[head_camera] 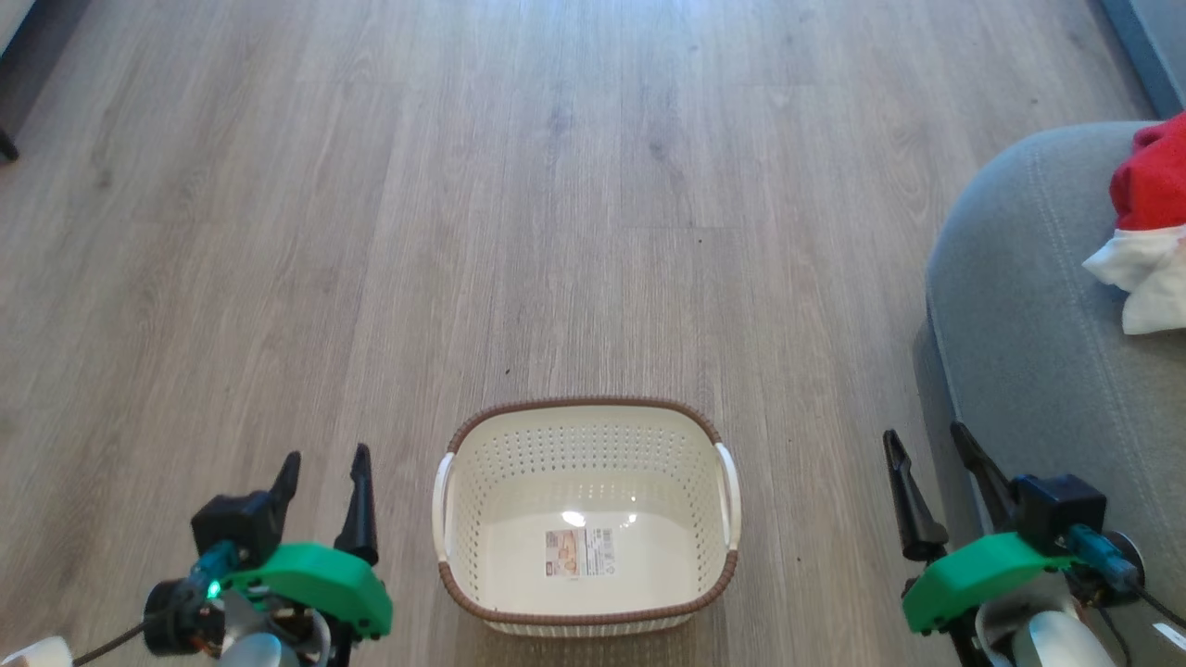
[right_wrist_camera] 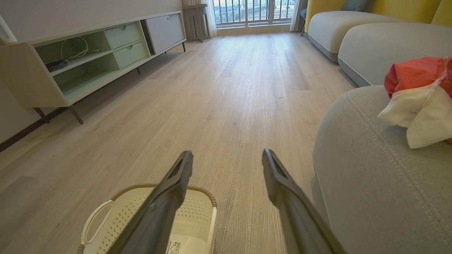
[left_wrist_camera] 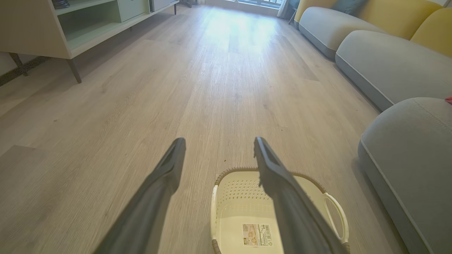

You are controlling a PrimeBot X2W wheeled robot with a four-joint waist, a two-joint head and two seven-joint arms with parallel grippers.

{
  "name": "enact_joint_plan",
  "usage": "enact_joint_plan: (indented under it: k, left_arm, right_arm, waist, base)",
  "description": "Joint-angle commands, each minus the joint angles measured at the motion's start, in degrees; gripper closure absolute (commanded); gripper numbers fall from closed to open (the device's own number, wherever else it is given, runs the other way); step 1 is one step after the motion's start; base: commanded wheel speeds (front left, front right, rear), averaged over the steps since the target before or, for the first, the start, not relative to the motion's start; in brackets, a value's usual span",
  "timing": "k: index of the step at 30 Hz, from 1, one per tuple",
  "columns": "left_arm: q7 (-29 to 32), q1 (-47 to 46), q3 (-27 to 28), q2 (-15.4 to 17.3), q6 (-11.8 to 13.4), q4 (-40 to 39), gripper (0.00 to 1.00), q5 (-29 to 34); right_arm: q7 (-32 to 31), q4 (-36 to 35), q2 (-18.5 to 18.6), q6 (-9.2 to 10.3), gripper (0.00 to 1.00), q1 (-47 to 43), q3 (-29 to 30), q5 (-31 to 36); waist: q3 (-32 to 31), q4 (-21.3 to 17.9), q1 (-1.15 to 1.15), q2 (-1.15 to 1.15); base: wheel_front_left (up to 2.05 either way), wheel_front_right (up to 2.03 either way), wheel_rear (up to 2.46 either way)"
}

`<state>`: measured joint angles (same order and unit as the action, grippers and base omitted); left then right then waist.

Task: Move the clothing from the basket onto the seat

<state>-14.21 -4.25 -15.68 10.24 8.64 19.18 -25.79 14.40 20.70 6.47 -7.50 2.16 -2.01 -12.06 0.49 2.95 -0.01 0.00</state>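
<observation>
Head view: clothing, cut off by the right edge, lies on the seat; basket on pale wood floor, bottom sticker visible; left pincer and right pincer spread apart, gripping nothing.

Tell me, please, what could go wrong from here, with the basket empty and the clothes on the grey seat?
1. The right gripper hangs open close beside the seat; a swing to the right might snag the upholstery.
2. The empty basket stands just ahead of the robot; rolling forward could knock it.
3. The red and white clothing lies bunched on the seat, so a loose fold might slip.
</observation>
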Motion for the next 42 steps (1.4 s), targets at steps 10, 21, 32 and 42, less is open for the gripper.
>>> enact_joint_plan:
  k: [10, 21, 32, 42]
  left_arm:
    - [0.4, 1.1, 2.7, -1.7, -2.1, 0.8, 1.00, 1.3]
    - [2.2, 0.8, 4.4, -2.2, -3.3, 0.3, 1.00, -4.7]
    - [4.0, 0.6, 6.1, -2.7, -4.6, -0.3, 1.00, -10.8]
    - [5.6, 0.3, 7.7, -3.2, -5.7, -0.7, 1.00, -16.2]
  right_arm:
    - [-0.3, 2.2, -0.9, 0.00, 1.00, -0.7, -0.1, 0.2]
    - [-2.2, 1.4, -1.1, 0.00, 1.00, -0.3, 0.7, -6.9]
    - [-4.0, 0.6, -1.3, 0.00, 1.00, 0.0, 1.4, -14.1]
    - [-5.6, -0.1, -1.6, 0.00, 1.00, 0.4, 2.1, -20.6]
  waist:
    - [-0.2, -1.1, 0.01, 0.00]
    - [-0.2, -1.3, 0.01, 0.00]
    - [-0.2, -1.4, 0.01, 0.00]
    - [-0.2, -1.6, 0.01, 0.00]
  base:
    - [0.00, 0.00, 0.00]
    - [0.00, 0.00, 0.00]
    - [0.00, 0.00, 0.00]
    - [0.00, 0.00, 0.00]
